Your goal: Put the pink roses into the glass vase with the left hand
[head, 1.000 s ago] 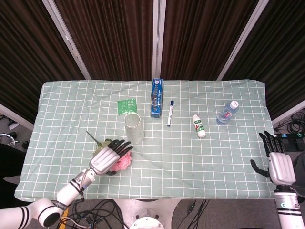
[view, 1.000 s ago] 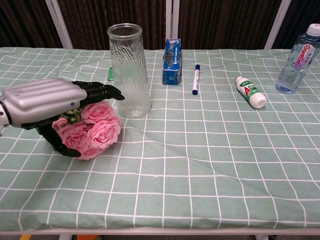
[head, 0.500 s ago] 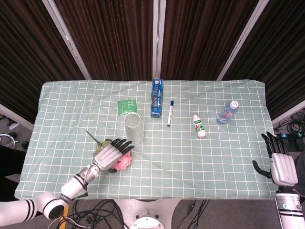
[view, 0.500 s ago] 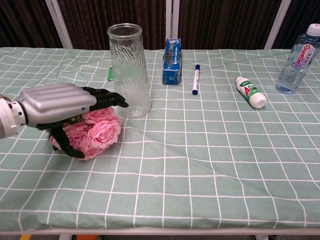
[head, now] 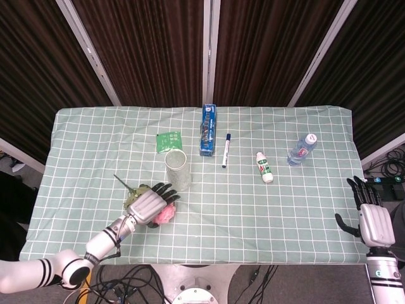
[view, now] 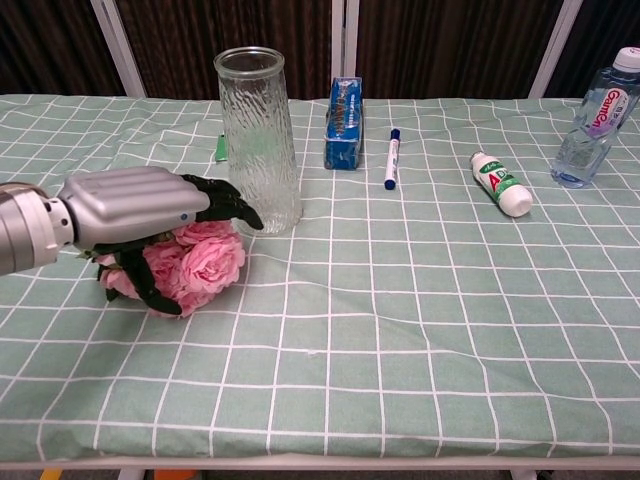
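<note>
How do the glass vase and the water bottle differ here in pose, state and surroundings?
The glass vase is open-topped and ribbed; the water bottle is capped and labelled. The vase is empty; whether the bottle holds water cannot be told. The vase stands close beside the left hand and the pink roses; the bottle stands alone at the table's far right. Both stand upright and are clear.

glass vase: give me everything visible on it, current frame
The glass vase is a tall, clear cylinder with a rippled, ribbed wall and a plain open rim. It stands upright and empty on the green checked tablecloth, left of centre. The pink roses lie just in front of its base, with the left hand over them, dark fingertips close to the vase; contact can't be confirmed.
</note>
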Motion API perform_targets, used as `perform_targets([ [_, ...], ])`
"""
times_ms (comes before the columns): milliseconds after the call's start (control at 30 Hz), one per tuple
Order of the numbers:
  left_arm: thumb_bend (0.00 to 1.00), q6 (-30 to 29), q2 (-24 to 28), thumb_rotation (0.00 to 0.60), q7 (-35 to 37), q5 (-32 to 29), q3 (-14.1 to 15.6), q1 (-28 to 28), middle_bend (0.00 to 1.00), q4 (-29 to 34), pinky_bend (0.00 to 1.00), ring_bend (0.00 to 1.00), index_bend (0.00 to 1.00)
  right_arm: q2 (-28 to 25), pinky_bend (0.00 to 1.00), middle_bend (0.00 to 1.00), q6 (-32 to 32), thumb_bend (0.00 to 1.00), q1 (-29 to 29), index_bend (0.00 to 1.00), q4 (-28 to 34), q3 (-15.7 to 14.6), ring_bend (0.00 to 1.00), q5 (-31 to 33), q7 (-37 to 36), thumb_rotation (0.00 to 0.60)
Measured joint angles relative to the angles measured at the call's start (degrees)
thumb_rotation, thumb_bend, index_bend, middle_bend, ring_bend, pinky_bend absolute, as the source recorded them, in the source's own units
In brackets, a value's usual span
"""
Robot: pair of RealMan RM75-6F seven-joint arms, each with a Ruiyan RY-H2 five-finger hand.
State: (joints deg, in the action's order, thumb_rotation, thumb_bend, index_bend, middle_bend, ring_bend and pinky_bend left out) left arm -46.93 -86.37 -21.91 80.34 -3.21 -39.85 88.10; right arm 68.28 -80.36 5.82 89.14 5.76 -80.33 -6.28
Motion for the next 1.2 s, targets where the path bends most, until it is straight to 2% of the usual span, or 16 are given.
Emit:
perform_targets([
  [133,0.01,0.7,0.2,0.6,-2.2,-2.1,0.3,-0.5,0.18,0.4,0.16,0.06,0.2,0.2,0.0,0.0,0.2,0.22,0.0,0.0,-0.3,-0.1,0.0,0.1,-0.3,0.6],
  [267,0.05,-0.4,0.2,0.6,-3.9,-3.0,0.5,-0.5,0.28,1.1,0.21,0.21,0.27,0.2,0.0,0.0,0.3,0.22,0.0,0.0,-0.4,-0.1,0.0,0.1,-0.3,0.6],
  [400,0.09,-2.0,0.2,0.6,-4.6,-3.0,0.7,-0.3,0.37,1.6,0.22,0.32,0.35,0.2,0.0,0.0,0.1,0.22,0.0,0.0,-0.2,-0.1,0.0,0.0,-0.1,0.6],
  [800,0.17,-8.0,0.3,0.6,-3.3,1.4,2.0,1.1,0.5,1.7,0.23,0.47,0.5,0.0,0.0,0.0,-0.1,0.22,-0.1,0.0,0.2,0.0,0.0,0.0,0.2,0.6],
  [1000,0.2,-13.4,1.3,0.6,-1.5,5.3,2.9,3.0,0.54,2.0,0.25,0.55,0.54,-0.4,0.0,0.0,-0.9,0.22,-0.4,0.0,0.6,0.1,0.0,-0.3,0.2,0.6],
  [1200,0.24,-19.5,2.4,0.6,1.3,9.0,3.8,5.6,0.65,1.6,0.32,0.65,0.6,-0.4,0.0,0.0,-1.0,0.22,-0.4,0.0,1.1,0.1,0.0,-0.4,0.5,0.6],
])
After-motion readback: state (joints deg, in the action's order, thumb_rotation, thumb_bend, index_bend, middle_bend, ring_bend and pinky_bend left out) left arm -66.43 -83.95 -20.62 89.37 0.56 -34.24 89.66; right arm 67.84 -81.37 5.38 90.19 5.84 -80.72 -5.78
